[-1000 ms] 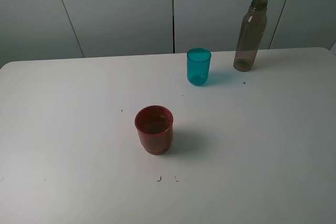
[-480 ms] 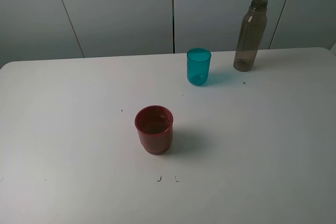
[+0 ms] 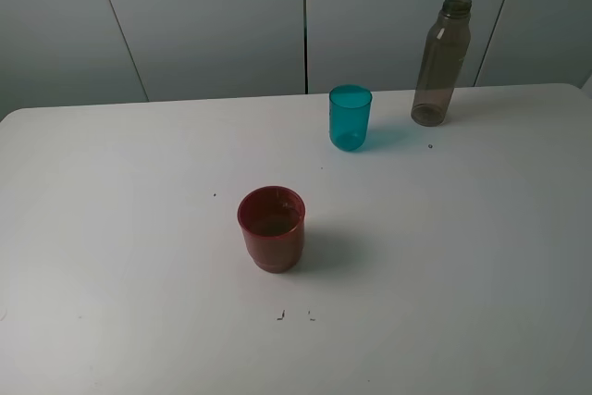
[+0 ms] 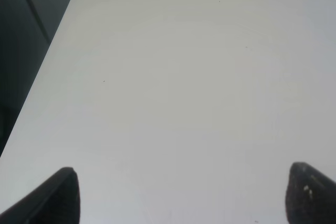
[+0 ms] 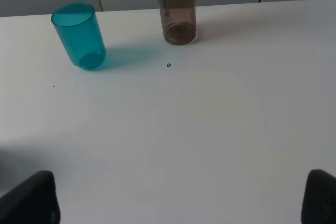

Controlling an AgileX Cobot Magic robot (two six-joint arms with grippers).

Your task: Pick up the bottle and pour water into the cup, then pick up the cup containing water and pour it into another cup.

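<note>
We see a white table (image 3: 111, 228). The smoky bottle (image 3: 440, 62) stands upright at one o'clock, the teal cup (image 3: 351, 118) near it at twelve, the red cup (image 3: 271, 228) at centre. Left gripper (image 4: 181, 195) and right gripper (image 5: 181, 198) gape wide, holding nothing.
</note>
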